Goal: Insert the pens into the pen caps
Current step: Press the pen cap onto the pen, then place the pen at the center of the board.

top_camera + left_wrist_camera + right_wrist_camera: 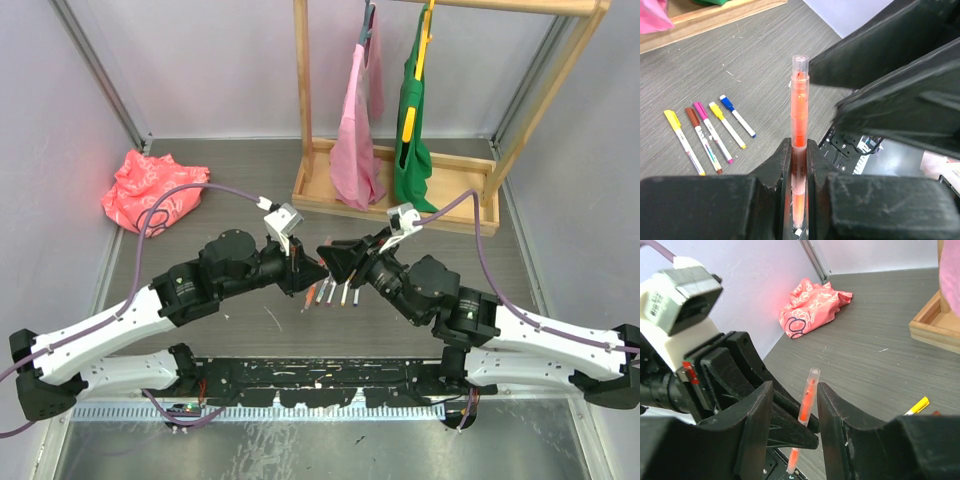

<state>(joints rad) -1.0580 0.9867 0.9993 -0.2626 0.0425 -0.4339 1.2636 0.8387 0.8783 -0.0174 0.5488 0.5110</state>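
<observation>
Grey tabletop [765, 65]: left end effector [799, 150] clamps orange pen [800, 100] (print illegible).

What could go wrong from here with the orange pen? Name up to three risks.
1. The right pincer stands open with both fingertips just to one side of the orange pen; drawing off sideways, it might knock the pen askew.
2. The left pincer grips only the pen's lower barrel, so a bump could tilt it or pull it loose.
3. If it falls, it may scatter the row of pens lying nearby.
</observation>
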